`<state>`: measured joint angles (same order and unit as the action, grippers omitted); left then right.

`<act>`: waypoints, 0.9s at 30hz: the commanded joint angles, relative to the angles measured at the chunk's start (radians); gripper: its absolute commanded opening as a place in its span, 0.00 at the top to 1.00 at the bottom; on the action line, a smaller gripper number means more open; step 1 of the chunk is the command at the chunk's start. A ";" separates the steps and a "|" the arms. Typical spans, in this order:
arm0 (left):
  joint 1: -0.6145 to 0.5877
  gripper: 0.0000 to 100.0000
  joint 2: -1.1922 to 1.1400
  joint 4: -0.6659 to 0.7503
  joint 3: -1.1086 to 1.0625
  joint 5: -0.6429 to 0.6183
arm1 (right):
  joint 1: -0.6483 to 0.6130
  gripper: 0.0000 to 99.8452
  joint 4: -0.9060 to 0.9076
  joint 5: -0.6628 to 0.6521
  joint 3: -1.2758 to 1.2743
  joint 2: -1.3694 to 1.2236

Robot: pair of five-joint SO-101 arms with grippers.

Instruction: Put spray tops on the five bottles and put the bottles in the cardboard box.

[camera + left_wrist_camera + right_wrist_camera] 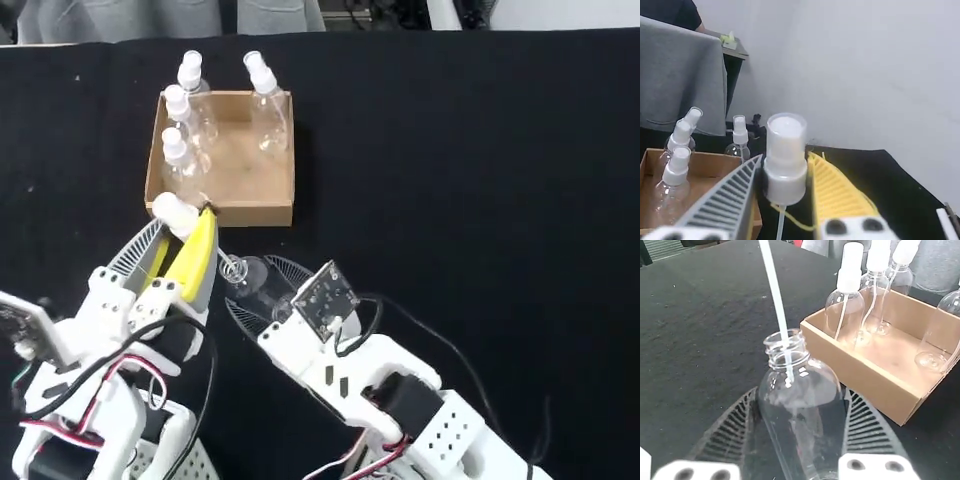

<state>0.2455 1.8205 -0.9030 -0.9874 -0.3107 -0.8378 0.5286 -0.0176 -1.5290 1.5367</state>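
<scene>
High view
Worktop (450,150): black cloth is covering it.
Cardboard box (250,213): is sitting at the far left of the worktop, open side up.
Four capped bottles (268,100): are standing upright in the cardboard box, three along its left side and one at its far right, each wearing a white top.
Left hand (185,218): is holding its grey and yellow fingers closed on the spray top (172,210), just near of the box's front wall.
Right hand (262,292): is gripping the open bottle (248,280) near of the box and just right of the left hand, with the neck pointing towards the box.

Left wrist view
Spray top (786,145): is standing upright between the grey finger (725,200) and the yellow finger (832,195), both pressing on its collar.
Dip tube (780,222): is hanging straight down from the spray top.
Cardboard box (655,152): is lying beyond the hand, with capped bottles showing inside it.

Right wrist view
Open bottle (800,410): is sitting clear and uncapped between the right hand's (801,392) two grey fingers, which are clamping its body.
Dip tube (775,295): is coming down from above, its end sitting inside the bottle's neck.
Cardboard box (860,370): is lying just beyond the open bottle.
</scene>
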 commanded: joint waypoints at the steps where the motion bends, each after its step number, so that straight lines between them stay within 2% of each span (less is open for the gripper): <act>1: 0.016 0.97 0.003 -0.002 -0.008 -0.002 | -0.011 0.87 -0.035 -0.002 0.013 0.024; 27: 0.018 0.97 0.003 -0.028 -0.070 0.002 | -0.009 0.87 -0.132 0.000 0.004 0.024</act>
<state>0.2516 1.8190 -0.9030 -1.0779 -0.3107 -0.8378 0.4319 -0.0176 -1.5290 1.5367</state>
